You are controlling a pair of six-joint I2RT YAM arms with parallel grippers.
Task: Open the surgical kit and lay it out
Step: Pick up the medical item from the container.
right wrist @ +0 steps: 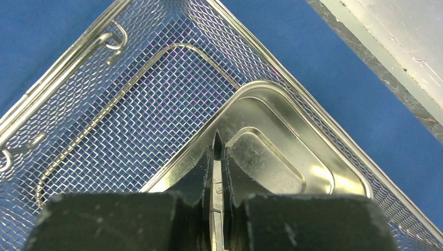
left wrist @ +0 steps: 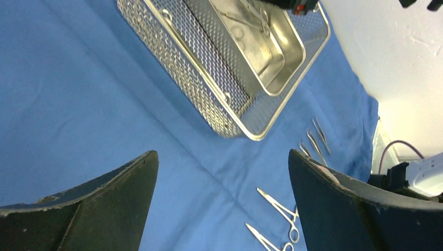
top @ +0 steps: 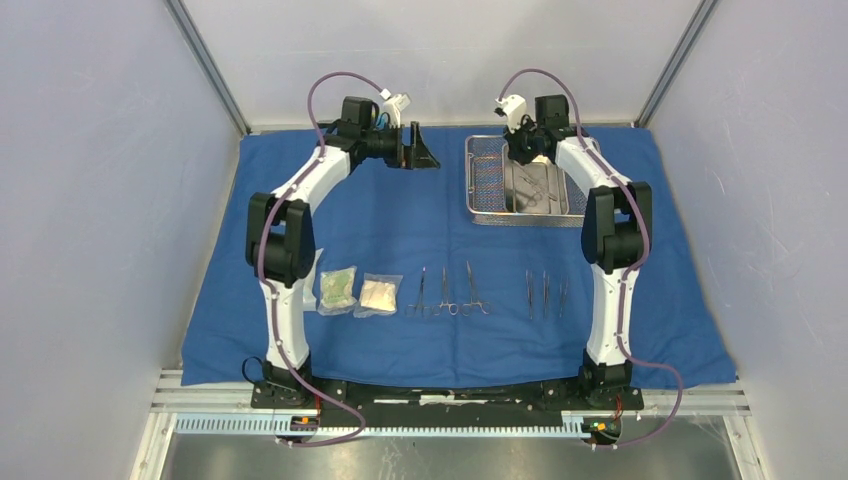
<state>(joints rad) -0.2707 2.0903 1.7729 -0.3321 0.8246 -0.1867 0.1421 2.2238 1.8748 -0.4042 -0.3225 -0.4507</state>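
The blue cloth wrap (top: 450,230) lies spread flat over the table. The steel mesh tray (top: 484,182) stands at the back right, and its inner pan (top: 562,200) holds a few instruments (top: 533,190). My right gripper (top: 527,150) is above the pan (right wrist: 292,151), shut on a slim metal instrument (right wrist: 216,183) that stands edge-on between its fingers. My left gripper (top: 425,150) hovers open and empty (left wrist: 222,157) left of the tray (left wrist: 209,78). Three ring-handled instruments (top: 445,292) and three slim ones (top: 545,292) lie in a row near the front. Two clear packets (top: 338,290) (top: 380,294) lie left of them.
The cloth's edges hang near the side walls and the aluminium rail (top: 450,395) at the front. The tray's drop handles (right wrist: 112,39) rest against its mesh wall. A white wall ledge (right wrist: 397,42) runs just behind the tray.
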